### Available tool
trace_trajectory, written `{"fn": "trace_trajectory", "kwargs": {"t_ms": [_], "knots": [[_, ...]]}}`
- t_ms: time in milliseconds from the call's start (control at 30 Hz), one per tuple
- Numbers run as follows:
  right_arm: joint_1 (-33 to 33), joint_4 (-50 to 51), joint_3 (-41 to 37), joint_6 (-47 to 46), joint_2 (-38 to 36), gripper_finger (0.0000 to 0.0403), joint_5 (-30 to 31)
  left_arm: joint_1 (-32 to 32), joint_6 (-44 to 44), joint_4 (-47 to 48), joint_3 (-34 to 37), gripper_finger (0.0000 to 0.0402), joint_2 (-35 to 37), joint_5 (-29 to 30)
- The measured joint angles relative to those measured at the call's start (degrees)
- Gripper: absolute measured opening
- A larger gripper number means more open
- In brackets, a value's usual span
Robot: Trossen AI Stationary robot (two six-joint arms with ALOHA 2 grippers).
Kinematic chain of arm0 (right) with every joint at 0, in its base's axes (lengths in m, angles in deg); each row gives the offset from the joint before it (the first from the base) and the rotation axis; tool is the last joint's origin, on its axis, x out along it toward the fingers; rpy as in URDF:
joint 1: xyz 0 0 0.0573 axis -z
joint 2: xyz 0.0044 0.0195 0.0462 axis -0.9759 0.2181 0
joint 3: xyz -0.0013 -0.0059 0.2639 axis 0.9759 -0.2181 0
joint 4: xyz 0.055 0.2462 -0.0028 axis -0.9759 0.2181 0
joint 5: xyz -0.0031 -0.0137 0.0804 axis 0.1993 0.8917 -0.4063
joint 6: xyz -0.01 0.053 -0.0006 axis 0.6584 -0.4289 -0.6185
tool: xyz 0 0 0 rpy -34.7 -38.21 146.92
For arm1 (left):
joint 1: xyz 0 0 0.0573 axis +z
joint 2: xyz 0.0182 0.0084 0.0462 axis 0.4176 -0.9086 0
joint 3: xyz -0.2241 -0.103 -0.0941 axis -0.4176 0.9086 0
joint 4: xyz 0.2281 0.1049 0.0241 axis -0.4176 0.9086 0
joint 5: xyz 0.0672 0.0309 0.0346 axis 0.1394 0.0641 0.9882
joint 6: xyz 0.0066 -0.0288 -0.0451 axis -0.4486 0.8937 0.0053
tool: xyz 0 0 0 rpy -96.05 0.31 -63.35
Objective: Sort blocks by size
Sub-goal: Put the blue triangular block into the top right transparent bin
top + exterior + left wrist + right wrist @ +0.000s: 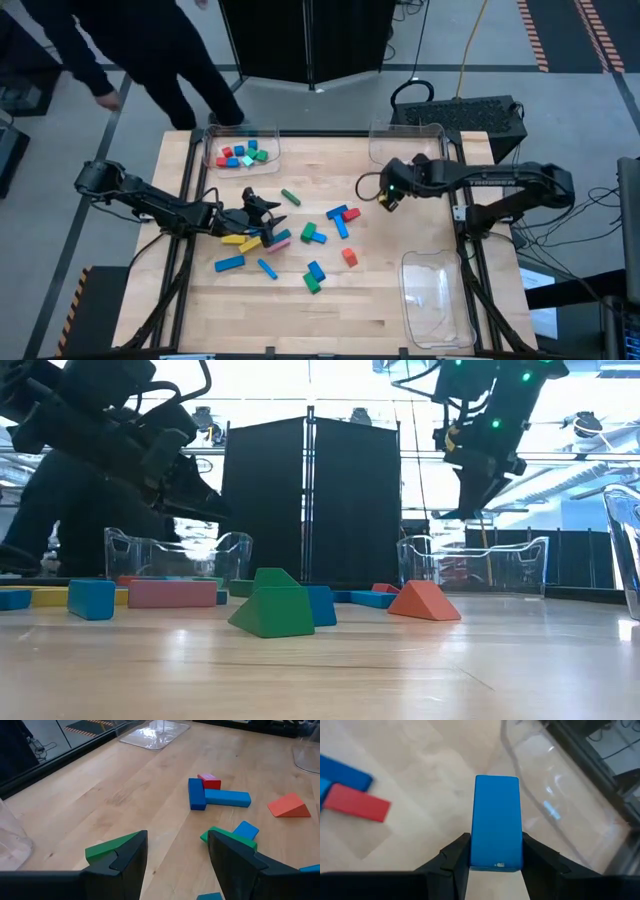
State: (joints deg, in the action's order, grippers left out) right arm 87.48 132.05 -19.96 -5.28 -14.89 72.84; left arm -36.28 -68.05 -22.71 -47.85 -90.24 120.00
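- Two arms reach over the wooden worktop (400, 300) in the high view. The left tool (268, 210) hangs well above the worktop near the centre-left, its fingers apart and empty, at the edge of a cluster of loose blocks (300, 240) that spreads from about 9 o'clock to the centre. The right tool (388, 195) hangs at roughly 2 o'clock, clamped on a blue block (387, 200). One clear tray at 11 o'clock (241, 140) holds several small blocks in red, blue, green and teal; another clear tray (405, 135) stands at 1 o'clock and a third (437, 298) at 5 o'clock. A person in dark clothing (150, 50) stands beyond the far-left corner.
- One green wedge (272, 610) lies nearest in the low view, with a blue block just behind it, an orange-red wedge (424, 601) to one side, and a pink bar (172, 593) and a blue cube (91, 598) to the other. The right arm hangs well above the worktop, in front of a clear tray (473, 565).
- Both dark fingers (125, 857) of the left tool stand apart in the left wrist view, nothing between them. A green block (105, 849) lies just beside one finger and a green-and-blue pair (235, 834) beside the other. Farther off, two blue bars (210, 796) form an L touching a red block (210, 781), and the orange-red wedge (289, 806) lies apart.
- One blue rectangular block (497, 820) stands gripped between the fingers (452, 855) in the right wrist view, above bare wood beside a clear tray rim (555, 795); a red bar (356, 805) and a blue bar (345, 775) lie below.
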Motion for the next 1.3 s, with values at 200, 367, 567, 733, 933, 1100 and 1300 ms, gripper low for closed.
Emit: {"fn": "trace_trajectory", "kwargs": {"t_ms": [200,367,567,733,933,1100,1300], "knots": [[8.4,-1.8,0.0,5.3,0.0,0.0139,-0.1,0.0,0.0,0.0,0.0,0.0208,0.0,0.0],[16.6,-3.3,1.0,9.2,0.0,0.0137,-4.2,0.0,0.0,0.0,0.0,0.0208,0.0,1.1],[21.0,-4.3,1.0,11.5,0.0,0.0136,-6.4,0.0,0.0,0.0,0.0,0.0208,0.0,1.2],[26.8,-8.0,1.1,12.4,0.6,0.0135,-10.3,0.0,-0.1,0.0,0.0,0.0208,0.0,2.7],[35.4,-7.1,6.9,12.0,7.5,0.0135,-20.2,0.0,-1.3,-2.1,0.0,0.0208,0.0,2.8],[36.9,1.5,18.3,10.8,16.7,0.0135,-21.2,0.6,-3.2,-3.8,0.0,0.0208,0.0,2.8],[36.4,13.0,30.4,9.8,28.5,0.0135,-21.0,1.0,-3.1,-3.7,0.0,0.0208,0.0,1.3]]}}
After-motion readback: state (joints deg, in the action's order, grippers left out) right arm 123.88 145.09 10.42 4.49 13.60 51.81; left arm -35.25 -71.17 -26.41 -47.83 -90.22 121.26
